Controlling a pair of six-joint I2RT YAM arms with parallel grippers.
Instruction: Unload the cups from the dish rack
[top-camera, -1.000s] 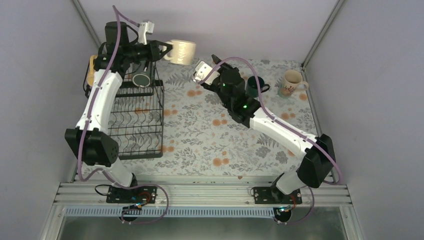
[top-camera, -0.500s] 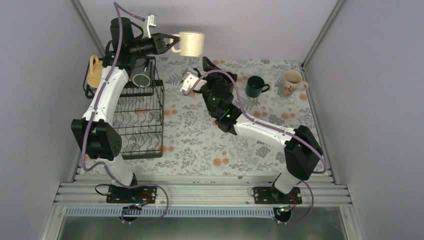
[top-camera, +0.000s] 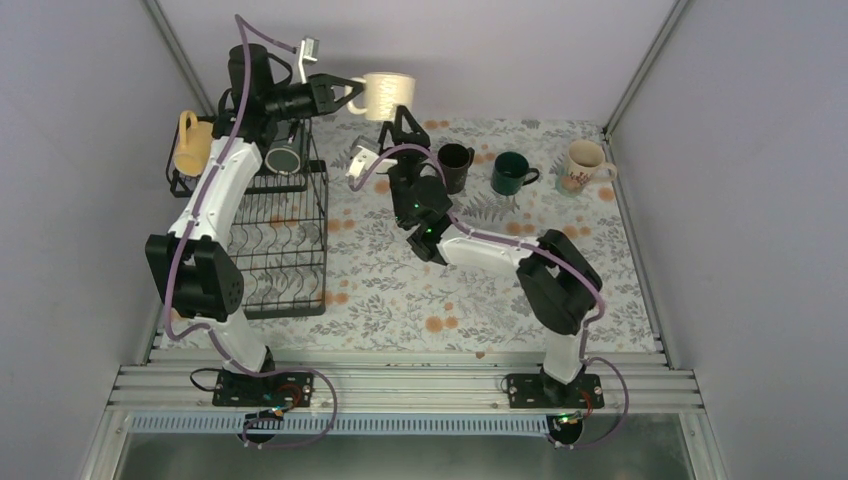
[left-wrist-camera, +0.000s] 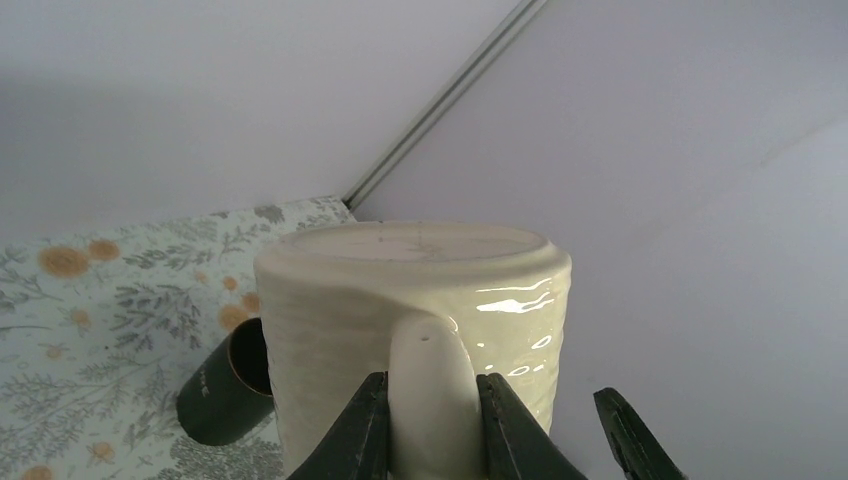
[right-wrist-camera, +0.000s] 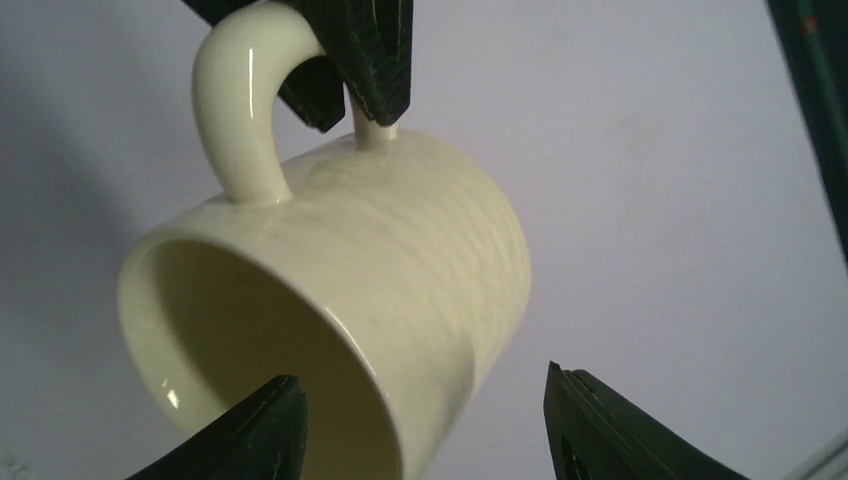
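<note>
Left wrist view shows the beige mug (left-wrist-camera: 410, 300) as a glossy, cream-glazed cylinder with a faintly rippled wall, a flat unglazed-looking base ring and a thick rounded handle. The left gripper (left-wrist-camera: 428, 400) is closed tight on that handle, its dark fingers pressing either side. From the top, the mug (top-camera: 388, 92) hangs in the air over the far edge of the bench, clear of the black wire dish rack (top-camera: 280, 240) at the far left corner. The right gripper (top-camera: 400, 125) points up beneath it, jaws spread wide and holding nothing; its camera looks into the mug's smooth, shiny hollow (right-wrist-camera: 340, 300). A yellow mug (top-camera: 190, 143) and a dark grey mug (top-camera: 284, 158) sit on the rack. A black mug (top-camera: 455, 165), a dark green mug (top-camera: 512, 172) and a lettered cream mug (top-camera: 582, 163) stand along the far edge on the floral cloth (top-camera: 400, 290).
</note>
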